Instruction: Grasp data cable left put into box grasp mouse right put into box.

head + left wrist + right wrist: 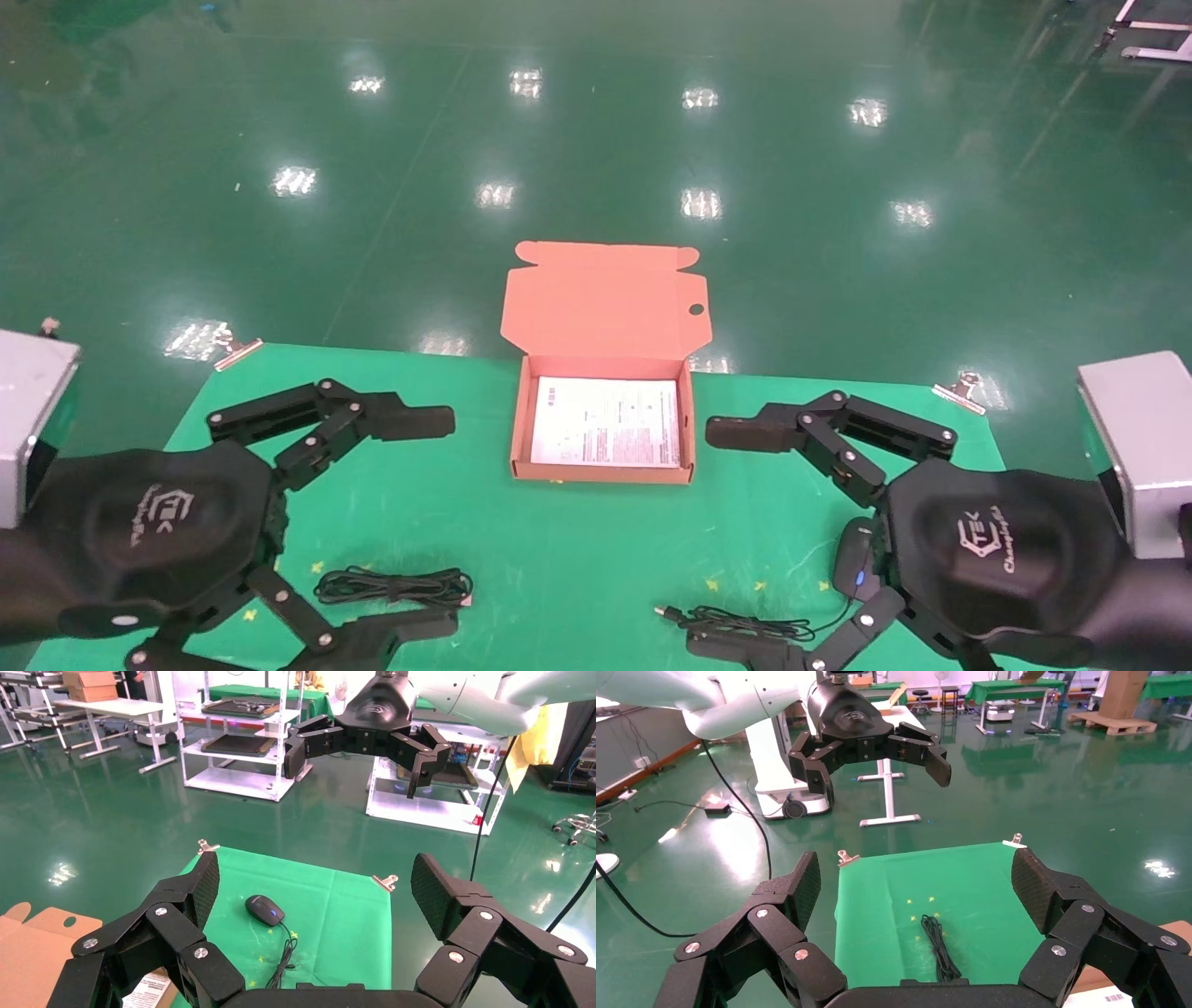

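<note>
From the head view, the box point(603, 466) sits in the middle of the green table point(559, 550), near its far edge. Its lid stands up at the back, toward 12 o'clock, and a white printed sheet point(605, 421) covers its floor. Nothing else is in it. The left gripper point(424, 522) hangs over the table at about 8 o'clock from the box, with its fingers spread wide and nothing in them. The data cable point(396, 587) lies flat on the table in a long looped bundle, between those two fingers when seen from above. The right gripper point(731, 539) hangs at about 4 o'clock from the box, also spread wide and empty. The mouse point(855, 557) lies on the table partly under it, with a tiny blue light showing. Its thin cord point(745, 623) is bunched up beside it, toward 9 o'clock from the mouse.

In the left wrist view, the left gripper point(315, 888) shows its two fingers far apart. Past them lies the mouse point(265, 910) on the green table point(351, 910), and the right gripper point(358, 759) hangs open above it. A corner of the box point(35, 952) shows at the side.

In the right wrist view, the right gripper point(916, 885) is wide open too. The data cable point(940, 948) lies on the table point(877, 910), and the left gripper point(880, 766) hangs open above it.
</note>
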Robot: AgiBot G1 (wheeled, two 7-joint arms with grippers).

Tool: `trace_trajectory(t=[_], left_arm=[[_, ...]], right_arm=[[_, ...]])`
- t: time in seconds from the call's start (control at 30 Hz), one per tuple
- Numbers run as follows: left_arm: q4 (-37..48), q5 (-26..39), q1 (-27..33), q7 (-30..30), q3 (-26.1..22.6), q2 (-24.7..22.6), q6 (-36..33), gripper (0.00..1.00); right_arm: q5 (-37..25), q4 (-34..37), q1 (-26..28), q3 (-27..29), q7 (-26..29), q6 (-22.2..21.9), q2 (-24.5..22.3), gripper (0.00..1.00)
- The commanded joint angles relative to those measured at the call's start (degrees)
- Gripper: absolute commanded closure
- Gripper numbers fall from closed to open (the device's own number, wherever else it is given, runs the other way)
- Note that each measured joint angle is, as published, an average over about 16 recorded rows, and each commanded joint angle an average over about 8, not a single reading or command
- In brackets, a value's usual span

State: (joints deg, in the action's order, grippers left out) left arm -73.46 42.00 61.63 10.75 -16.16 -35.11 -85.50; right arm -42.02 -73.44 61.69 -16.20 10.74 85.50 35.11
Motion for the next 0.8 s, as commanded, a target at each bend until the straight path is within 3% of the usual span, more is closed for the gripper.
trace_trajectory(t=[0.03,0.53,0.8], left_arm=[[0.0,0.0,0.0,0.0,0.0,0.0,0.0,0.0],[-0.22,0.92,0.32,0.26,-0.62,-0.1,-0.4,0.0],[-0.34,8.62,3.97,1.73,-5.26,-1.49,-2.58,0.0]], right_arm=[[0.0,0.0,0.0,0.0,0.0,0.0,0.0,0.0],[-1.02,-0.19,0.13,-0.31,0.15,0.05,-0.49,0.0],[-11.3,-2.41,5.38,-4.58,0.99,2.64,-2.2,0.0]])
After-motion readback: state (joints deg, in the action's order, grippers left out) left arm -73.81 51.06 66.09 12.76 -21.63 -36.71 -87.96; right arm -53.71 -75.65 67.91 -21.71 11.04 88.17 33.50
